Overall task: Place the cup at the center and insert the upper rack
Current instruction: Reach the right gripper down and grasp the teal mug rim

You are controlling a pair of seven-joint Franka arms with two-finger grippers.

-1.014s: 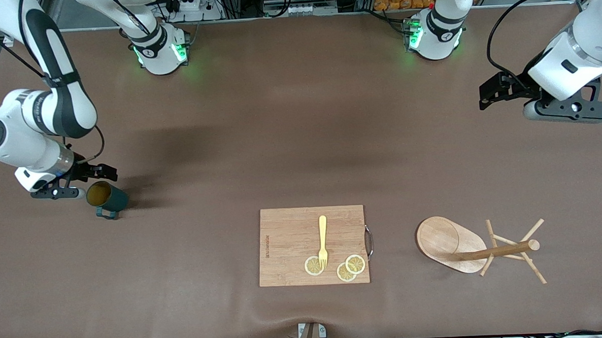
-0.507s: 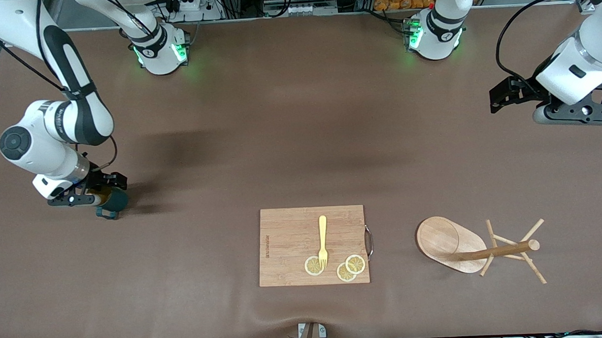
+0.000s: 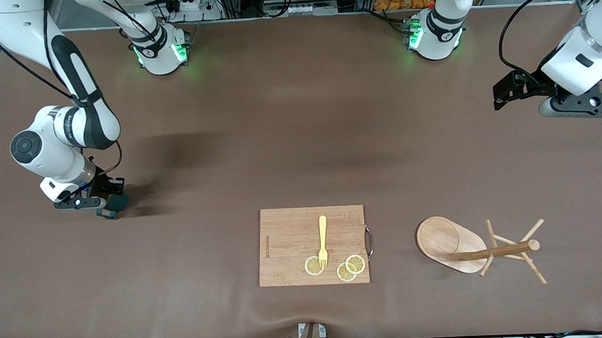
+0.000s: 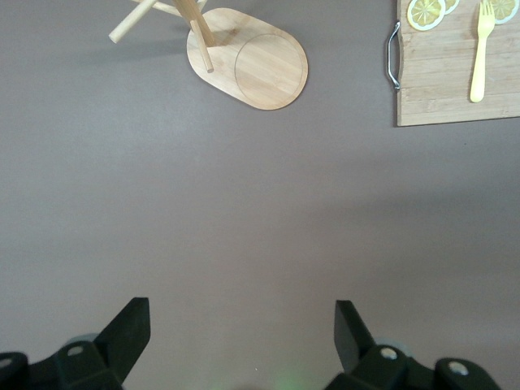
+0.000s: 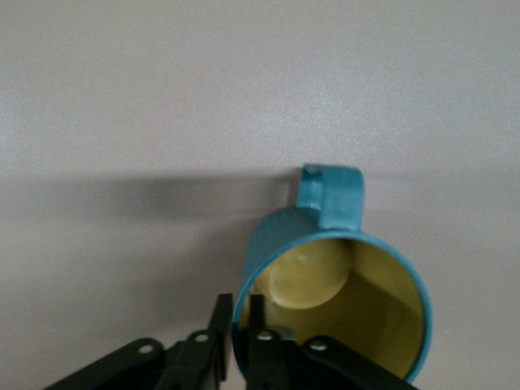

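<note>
The dark teal cup (image 3: 116,203) stands on the table near the right arm's end, mostly covered by my right gripper (image 3: 105,197). In the right wrist view the cup (image 5: 337,244) shows its yellowish inside and side handle. The right gripper (image 5: 240,315) is shut on the rim, one finger inside the wall and one outside. The upper rack (image 3: 462,246), a light wooden mug tree, stands upright on its base toward the left arm's end. My left gripper (image 3: 503,91) hangs open over bare table, well apart from the rack (image 4: 260,69); nothing sits between the fingers of the left gripper (image 4: 241,325).
A rectangular wooden cutting board (image 3: 289,240) with a metal handle lies near the front edge at mid-table. On it are a yellow fork (image 3: 323,239) and three lemon slices (image 3: 346,268). The board's corner (image 4: 455,81) also shows in the left wrist view.
My right gripper moved onto the cup and shut on its rim, covering most of it. The left arm drifted slightly toward its own end of the table, still open.
</note>
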